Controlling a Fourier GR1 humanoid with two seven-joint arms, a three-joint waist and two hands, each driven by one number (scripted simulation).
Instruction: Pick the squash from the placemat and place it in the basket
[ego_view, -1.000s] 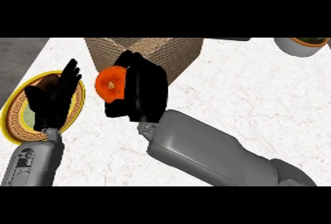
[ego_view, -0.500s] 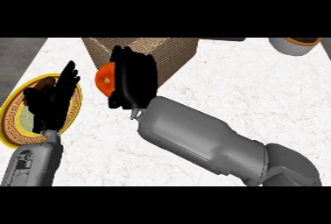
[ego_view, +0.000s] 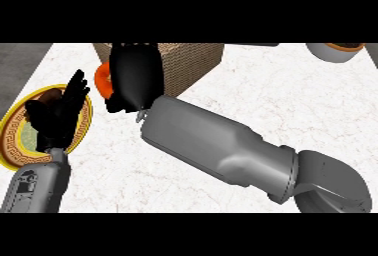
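My right hand (ego_view: 135, 77) is curled round the orange squash (ego_view: 103, 80), of which only a strip shows at the hand's left side. It holds the squash at the front left corner of the woven basket (ego_view: 188, 60), which stands at the counter's far edge. The round placemat (ego_view: 15, 130), yellow-rimmed with a patterned border, lies at the left. Over it my left hand (ego_view: 59, 112) rests open, fingers up.
A small grey bowl (ego_view: 336, 50) with something orange-brown inside stands at the far right corner. The white marble counter (ego_view: 295, 110) spreads to the right of my right forearm. Its left edge runs beside the placemat.
My right hand has carried the squash farther from me, up to the basket's front left corner. The left hand has stayed over the placemat.
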